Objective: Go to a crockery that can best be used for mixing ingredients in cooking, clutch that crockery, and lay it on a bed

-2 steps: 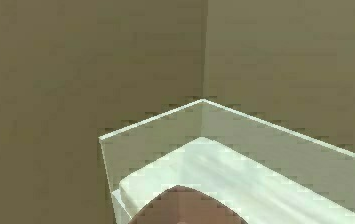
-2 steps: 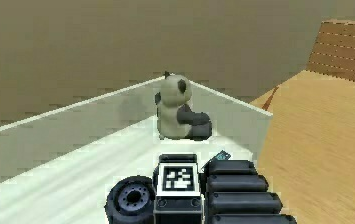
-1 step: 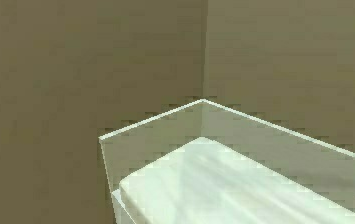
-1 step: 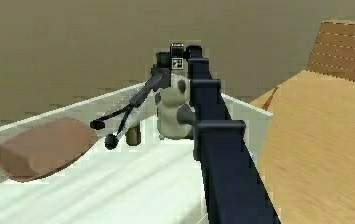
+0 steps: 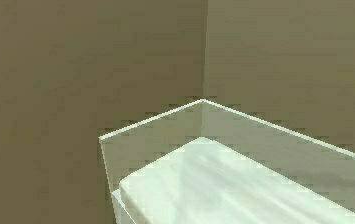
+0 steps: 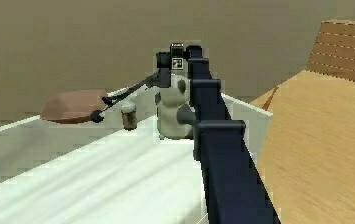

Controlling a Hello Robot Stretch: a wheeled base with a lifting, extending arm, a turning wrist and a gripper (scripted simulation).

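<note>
Forward view: one corner of the bed (image 5: pixel 235 180), with a pale mattress inside a low white frame board (image 5: pixel 150 128), tucked into the meeting of two olive walls (image 5: pixel 65 70). Arm side view: dark arm (image 6: pixel 223 150) stretched out across the bed from its near side, two white marker squares (image 6: pixel 178 62) at the arm's end, and jaws slanting from there down toward the bed's far rim. Brown shallow bowl (image 6: pixel 73 105) right at the tip of the jaws, level with the bed's far rim, wall behind it. Cannot tell whether resting on that rim or clear of it, so cannot tell whether held. Cannot tell the jaws' state either, apart or together. Small tan cup-like thing (image 6: pixel 130 117) on the bed close to its far rim, just below the jaws. Pale spotted lump (image 6: pixel 170 112) upright on the bed beside the cup-like thing, partly behind the arm. Wooden floor (image 6: pixel 315 140) alongside the bed. Slatted wooden piece (image 6: pixel 343 48) farther out past the bed's end.
</note>
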